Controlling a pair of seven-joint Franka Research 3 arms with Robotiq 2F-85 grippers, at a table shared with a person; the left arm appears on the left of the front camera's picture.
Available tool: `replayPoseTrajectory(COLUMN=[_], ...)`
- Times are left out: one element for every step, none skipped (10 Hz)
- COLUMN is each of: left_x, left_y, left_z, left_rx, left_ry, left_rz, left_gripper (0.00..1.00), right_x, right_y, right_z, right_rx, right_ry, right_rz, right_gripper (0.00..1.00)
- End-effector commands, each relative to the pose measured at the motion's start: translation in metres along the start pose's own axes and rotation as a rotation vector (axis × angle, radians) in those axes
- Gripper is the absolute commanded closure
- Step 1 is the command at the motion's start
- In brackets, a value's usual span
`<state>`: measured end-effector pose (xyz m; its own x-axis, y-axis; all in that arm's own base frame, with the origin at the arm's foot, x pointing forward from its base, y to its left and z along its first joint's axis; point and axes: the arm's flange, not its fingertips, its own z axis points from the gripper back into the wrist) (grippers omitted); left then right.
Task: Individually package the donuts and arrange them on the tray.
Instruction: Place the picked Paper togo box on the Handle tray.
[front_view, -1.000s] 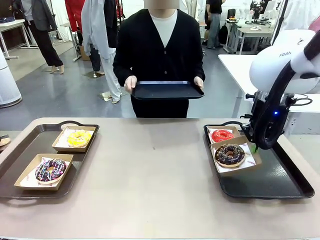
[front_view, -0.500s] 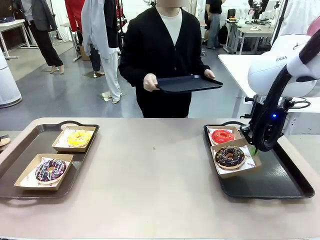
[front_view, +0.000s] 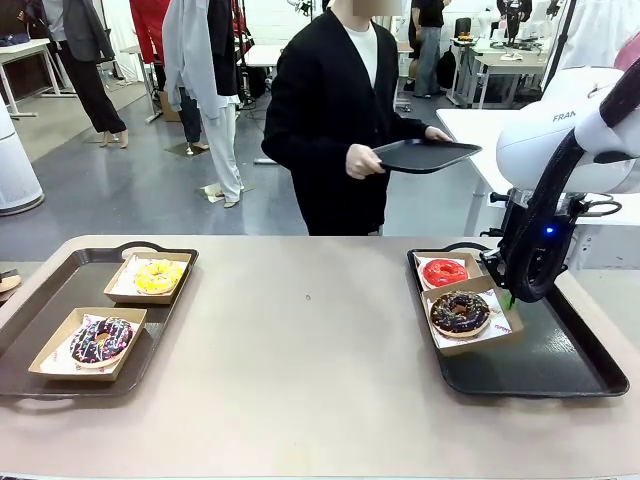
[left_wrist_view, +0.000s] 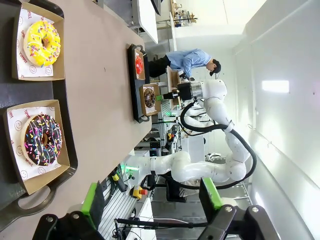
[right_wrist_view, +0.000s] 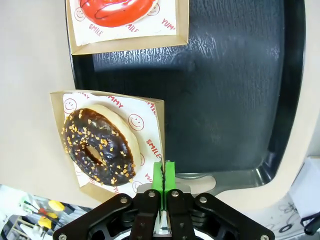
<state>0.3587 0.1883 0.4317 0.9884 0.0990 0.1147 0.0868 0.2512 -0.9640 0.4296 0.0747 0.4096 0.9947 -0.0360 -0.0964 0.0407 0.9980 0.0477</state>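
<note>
From the front I see a beige table (front_view: 310, 350) in a busy workroom, donuts (front_view: 459, 311) boxed on two dark trays (front_view: 560, 365). My left gripper (left_wrist_view: 152, 197) gapes empty. My right gripper (right_wrist_view: 163, 175) pinches the speckled donut's paper tray (right_wrist_view: 156, 145).

Right tool (right_wrist_view: 164, 176) has its pads pressed together; left tool (left_wrist_view: 152, 199) stands spread.

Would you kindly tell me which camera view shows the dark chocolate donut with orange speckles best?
The right wrist view: the dark chocolate donut with orange speckles lies close and sharp in its cardboard box. The front view shows it smaller, the left wrist view tiny and far away.
</note>
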Motion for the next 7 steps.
replayPoseTrajectory(left_x=[0.000,0.000,0.000,0.000,0.000,0.000,0.000], left_y=[-0.002,-0.002,-0.002,-0.002,-0.002,-0.002,-0.002], left_z=[0.001,0.001,0.001,0.001,0.001,0.001,0.001], left_rx=[-0.005,-0.005,-0.005,-0.005,-0.005,-0.005,-0.005], left_ry=[-0.002,-0.002,-0.002,-0.002,-0.002,-0.002,-0.002], left_rz=[-0.007,-0.007,-0.007,-0.007,-0.007,-0.007,-0.007], left_gripper=[0.00,0.00,0.00,0.00,0.00,0.00,0.00], right_x=[-0.005,-0.007,-0.008,-0.008,-0.007,-0.005,-0.005], right_y=[-0.011,-0.021,-0.027,-0.032,-0.036,-0.037,-0.034], right_z=[-0.001,-0.002,-0.005,-0.009,-0.011,-0.014,-0.020], right_rx=[0.017,0.024,0.024,0.014,0.020,0.015,-0.010], right_ry=[-0.006,-0.014,-0.016,-0.018,-0.020,-0.027,-0.027], right_rz=[0.048,0.062,0.062,0.076,0.068,0.057,0.052], right_gripper=[0.99,0.99,0.99,0.99,0.99,0.99,0.99])
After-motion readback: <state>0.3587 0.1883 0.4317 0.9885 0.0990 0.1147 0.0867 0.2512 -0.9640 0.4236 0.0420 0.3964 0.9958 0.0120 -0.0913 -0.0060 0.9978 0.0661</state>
